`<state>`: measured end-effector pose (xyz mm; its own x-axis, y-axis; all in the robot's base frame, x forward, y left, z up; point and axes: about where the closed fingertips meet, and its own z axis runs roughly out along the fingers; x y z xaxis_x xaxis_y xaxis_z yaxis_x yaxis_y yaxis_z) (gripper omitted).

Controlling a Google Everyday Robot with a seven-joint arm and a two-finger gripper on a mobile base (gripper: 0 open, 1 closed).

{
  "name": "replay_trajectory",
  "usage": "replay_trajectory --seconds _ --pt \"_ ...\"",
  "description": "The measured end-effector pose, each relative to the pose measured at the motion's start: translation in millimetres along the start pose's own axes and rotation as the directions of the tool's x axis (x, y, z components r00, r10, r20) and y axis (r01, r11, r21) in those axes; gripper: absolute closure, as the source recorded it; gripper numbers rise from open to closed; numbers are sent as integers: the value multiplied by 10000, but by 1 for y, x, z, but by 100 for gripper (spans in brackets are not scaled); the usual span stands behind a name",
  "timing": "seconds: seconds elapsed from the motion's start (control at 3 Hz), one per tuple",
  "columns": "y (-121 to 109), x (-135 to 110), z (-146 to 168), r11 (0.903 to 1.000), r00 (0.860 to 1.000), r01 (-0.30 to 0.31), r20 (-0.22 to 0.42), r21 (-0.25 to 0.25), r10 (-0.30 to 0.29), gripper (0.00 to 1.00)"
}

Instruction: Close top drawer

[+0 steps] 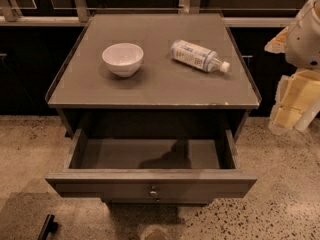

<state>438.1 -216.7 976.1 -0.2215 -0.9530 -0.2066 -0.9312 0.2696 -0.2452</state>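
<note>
The top drawer (pixel 150 181) of the grey-brown cabinet stands pulled out toward me. Its flat front carries a small round metal knob (pixel 153 192) at centre. The inside of the drawer (pixel 150 154) looks bare, with a shadow on its floor. My gripper (pixel 292 101), pale yellow and white, hangs at the right edge of the view. It is beside the cabinet's right side, above the floor, well apart from the drawer front and touching nothing that I can see.
A white bowl (pixel 123 58) and a plastic bottle (pixel 199 56) lying on its side sit on the cabinet top (pixel 155 86). A dark object (pixel 47 226) lies on the speckled floor at bottom left. Dark cabinets and a rail run behind.
</note>
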Motion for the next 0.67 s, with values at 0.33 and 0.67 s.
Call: replay_trajectory --seconds 0.33,0.67 --pt "0 0 0 10000 10000 -1 1 1 1 0" --pt "6 4 4 9999 9998 -112 146 119 110 0"
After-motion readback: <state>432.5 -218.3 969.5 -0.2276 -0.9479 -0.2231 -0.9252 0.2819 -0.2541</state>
